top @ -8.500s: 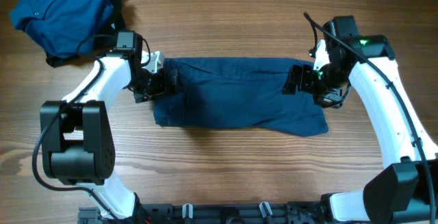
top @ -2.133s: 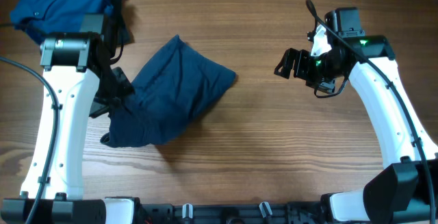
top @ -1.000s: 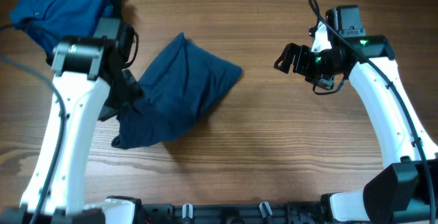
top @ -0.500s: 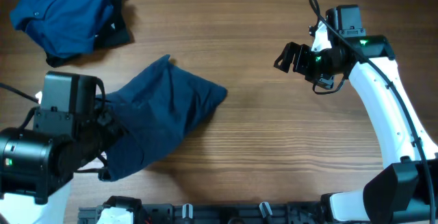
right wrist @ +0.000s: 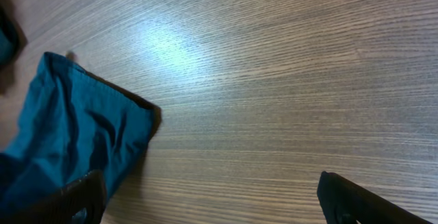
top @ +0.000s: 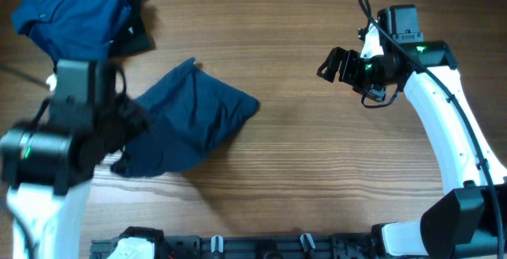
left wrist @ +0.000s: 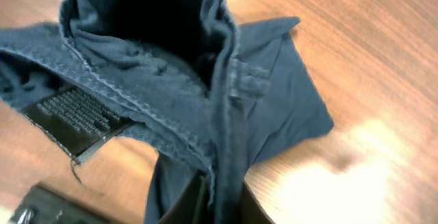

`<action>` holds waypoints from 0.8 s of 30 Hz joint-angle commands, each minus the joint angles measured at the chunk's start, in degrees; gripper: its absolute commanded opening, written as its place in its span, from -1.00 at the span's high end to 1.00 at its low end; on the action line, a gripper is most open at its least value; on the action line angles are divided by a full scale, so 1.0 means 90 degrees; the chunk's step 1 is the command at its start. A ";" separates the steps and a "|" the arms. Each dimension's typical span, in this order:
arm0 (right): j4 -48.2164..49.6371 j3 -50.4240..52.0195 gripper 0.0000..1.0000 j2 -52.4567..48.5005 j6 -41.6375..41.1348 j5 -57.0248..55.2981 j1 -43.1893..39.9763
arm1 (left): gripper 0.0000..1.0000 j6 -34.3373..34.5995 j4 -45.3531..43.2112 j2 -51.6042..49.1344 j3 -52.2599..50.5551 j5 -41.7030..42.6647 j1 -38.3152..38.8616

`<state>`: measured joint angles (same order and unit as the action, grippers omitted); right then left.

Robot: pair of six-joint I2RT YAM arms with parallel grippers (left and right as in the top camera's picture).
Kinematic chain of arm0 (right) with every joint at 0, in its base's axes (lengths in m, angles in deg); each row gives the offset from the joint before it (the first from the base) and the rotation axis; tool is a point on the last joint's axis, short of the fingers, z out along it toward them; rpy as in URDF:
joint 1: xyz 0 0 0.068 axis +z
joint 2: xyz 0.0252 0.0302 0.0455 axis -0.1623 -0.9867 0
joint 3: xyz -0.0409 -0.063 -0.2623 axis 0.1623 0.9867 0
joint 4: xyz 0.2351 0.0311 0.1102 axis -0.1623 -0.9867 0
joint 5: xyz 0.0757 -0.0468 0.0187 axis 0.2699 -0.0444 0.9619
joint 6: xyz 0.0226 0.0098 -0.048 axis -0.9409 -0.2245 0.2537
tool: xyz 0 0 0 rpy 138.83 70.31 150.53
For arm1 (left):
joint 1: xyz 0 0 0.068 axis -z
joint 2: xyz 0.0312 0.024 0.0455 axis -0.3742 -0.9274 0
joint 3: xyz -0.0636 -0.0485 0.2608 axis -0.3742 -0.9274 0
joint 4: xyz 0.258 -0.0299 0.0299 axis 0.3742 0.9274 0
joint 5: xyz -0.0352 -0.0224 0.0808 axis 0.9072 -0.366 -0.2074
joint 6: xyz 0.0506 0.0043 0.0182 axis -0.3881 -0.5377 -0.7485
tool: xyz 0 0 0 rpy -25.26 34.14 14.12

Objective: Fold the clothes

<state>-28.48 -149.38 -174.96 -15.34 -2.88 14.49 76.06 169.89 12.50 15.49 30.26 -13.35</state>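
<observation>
The clothes are at least three pieces. The dark navy shorts [top: 194, 116] lie bunched on the wood at centre left, one corner pointing right. In the left wrist view their waistband [left wrist: 147, 107] and label hang in front of the camera, lifted. My left gripper [left wrist: 222, 196] is shut on a fold of the shorts; in the overhead view the left arm [top: 67, 144] looms blurred over their left end. The brighter blue shirt [top: 71, 13] sits crumpled at the back left. My right gripper [top: 337, 65] hovers open over bare table to the right, its fingers [right wrist: 79, 196] wide apart, holding nothing.
A dark garment edge [top: 135, 33] sticks out beside the blue shirt. The wooden table [top: 317, 172] stretches between the shorts and the right arm. The arms' base rail [top: 261, 247] runs along the front edge.
My left arm has swung toward the front left and risen, dragging the shorts' left end with it. The shorts shifted left and bunched up. The right arm has moved slightly.
</observation>
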 commanded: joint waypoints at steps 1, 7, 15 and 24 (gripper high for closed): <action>0.0015 0.0022 -0.99 0.0151 -0.0061 0.0051 0.0015 | 0.92 -0.0364 -0.0576 -0.0843 0.0041 -0.0155 0.0019; -0.0012 0.0022 -0.99 0.0151 -0.0068 0.0053 0.0015 | 0.92 -0.0364 -0.1358 -0.2273 0.0041 -0.0104 0.0032; -0.0136 0.0022 -0.99 0.0151 -0.0056 0.0051 0.0015 | 0.92 -0.0364 -0.2370 -0.3699 0.0041 0.0282 0.0267; -0.0168 0.0022 -1.00 0.0151 -0.0010 0.0053 0.0015 | 0.92 -0.0362 -0.3427 -0.3750 0.0041 0.0376 0.1285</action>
<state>-29.77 -149.38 -174.96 -15.51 -2.88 14.49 73.28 141.37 -21.99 15.45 32.71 -5.50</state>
